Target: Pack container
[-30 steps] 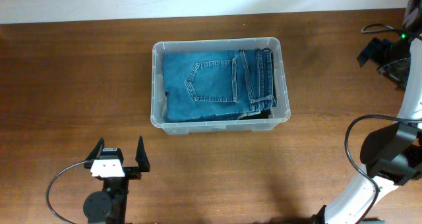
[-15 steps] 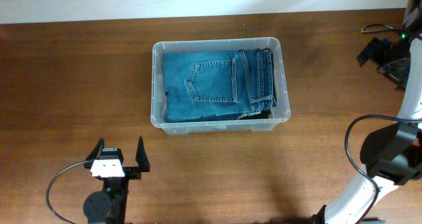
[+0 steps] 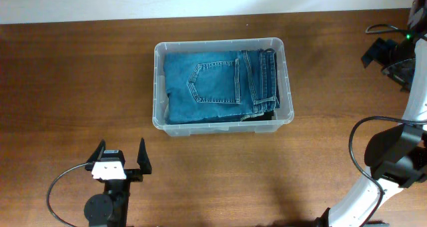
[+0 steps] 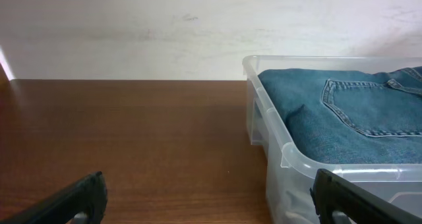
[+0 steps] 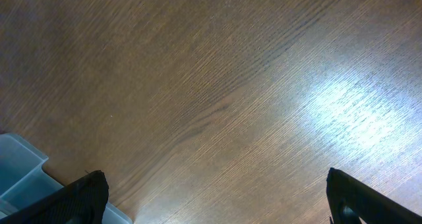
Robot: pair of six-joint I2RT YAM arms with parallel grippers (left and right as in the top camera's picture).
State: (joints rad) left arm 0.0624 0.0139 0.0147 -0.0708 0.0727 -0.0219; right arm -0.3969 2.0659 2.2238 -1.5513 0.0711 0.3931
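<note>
You are looking at the container [image 3: 223, 127] sitting on the wooden table [image 3: 67, 73], a little toward 12 o'clock from the table's middle in the overhead view, its long sides running from 9 to 3 o'clock. It is holding 1 folded pair of blue jeans [image 3: 207, 83] that is filling most of it; a back pocket is facing up and the seamed edges are lying along the 3 o'clock side.

Your left gripper [image 3: 121, 145] is sitting at 7 o'clock from the container, well apart from it and pointing toward 12 o'clock. Its 2 fingers are standing wide apart, gripping nothing. A black cable [image 3: 56, 187] is looping out toward 9 o'clock from that arm. In the left wrist view the container's near corner is showing at 3 o'clock, and a white wall [image 4: 132, 33] is running behind the table.

Your right gripper [image 5: 221, 201] is spread wide too, its 2 fingertips sitting at the lower corners of the right wrist view with only tabletop between them, carrying nothing. A corner of the container is peeking in at 8 o'clock of that view. Overhead, the white right arm [image 3: 417, 100] is standing at the 3 o'clock edge, well apart from the container.
</note>
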